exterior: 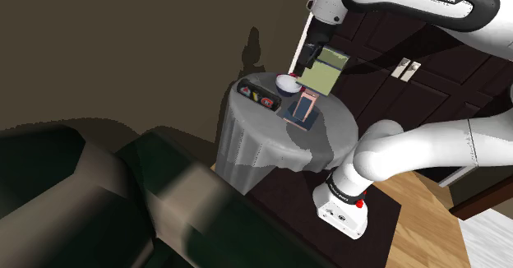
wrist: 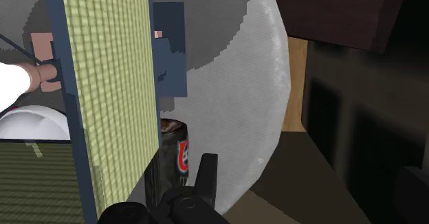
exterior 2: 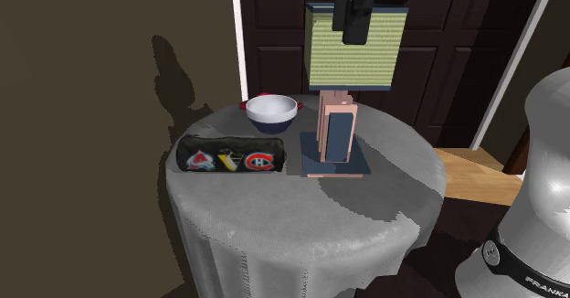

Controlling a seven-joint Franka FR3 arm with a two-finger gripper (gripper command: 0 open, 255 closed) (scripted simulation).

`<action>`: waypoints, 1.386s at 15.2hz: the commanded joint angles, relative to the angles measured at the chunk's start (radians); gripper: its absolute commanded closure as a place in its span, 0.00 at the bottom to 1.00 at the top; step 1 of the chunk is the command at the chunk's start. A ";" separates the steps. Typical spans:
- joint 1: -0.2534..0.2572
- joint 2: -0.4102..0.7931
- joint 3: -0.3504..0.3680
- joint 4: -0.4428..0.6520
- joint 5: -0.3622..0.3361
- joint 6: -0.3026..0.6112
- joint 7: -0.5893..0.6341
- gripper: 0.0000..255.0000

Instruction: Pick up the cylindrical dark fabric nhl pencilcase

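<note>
Table: you are looking at a round table [exterior 2: 365,223] wearing a pale grey cloth that is hanging in folds down its sides.

Second exterior view's left: a dark cylindrical pencil case [exterior 2: 231,155] is lying on its side near the table's edge, showing three team crests to that camera.

Behind the case: a bowl [exterior 2: 272,113], white inside and dark blue outside with red at the rim, is sitting upright on the cloth.

Middle: a flat dark blue base [exterior 2: 361,166] is lying just beside the case's end, carrying an upright pink and blue block [exterior 2: 334,139].

Cloth: a broad shadow is falling across the near half.
</note>
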 commanded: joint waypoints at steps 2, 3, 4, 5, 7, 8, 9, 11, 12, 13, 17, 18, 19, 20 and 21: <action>-0.002 0.022 -0.010 -0.009 -0.005 0.033 -0.012 0.00; -0.005 0.045 -0.021 -0.017 -0.009 0.067 -0.025 0.00; -0.007 0.070 -0.031 -0.023 -0.013 0.100 -0.037 0.00; -0.009 0.096 -0.042 -0.027 -0.016 0.133 -0.050 0.00; -0.012 0.151 -0.062 -0.032 -0.021 0.197 -0.074 0.00; -0.014 0.181 -0.072 -0.032 -0.022 0.229 -0.087 0.00; -0.015 0.211 -0.082 -0.031 -0.023 0.261 -0.100 0.00; -0.016 0.275 -0.102 -0.024 -0.021 0.322 -0.126 0.00; -0.017 0.309 -0.112 -0.018 -0.020 0.351 -0.139 0.00; -0.017 0.343 -0.122 -0.011 -0.017 0.380 -0.153 0.00; -0.015 0.486 -0.158 0.033 0.005 0.486 -0.213 0.00; -0.015 0.523 -0.166 0.048 0.013 0.510 -0.229 0.00; -0.015 0.561 -0.174 0.064 0.023 0.532 -0.245 0.00; -0.014 0.599 -0.182 0.081 0.034 0.554 -0.262 0.00; -0.015 0.637 -0.188 0.100 0.046 0.574 -0.280 0.00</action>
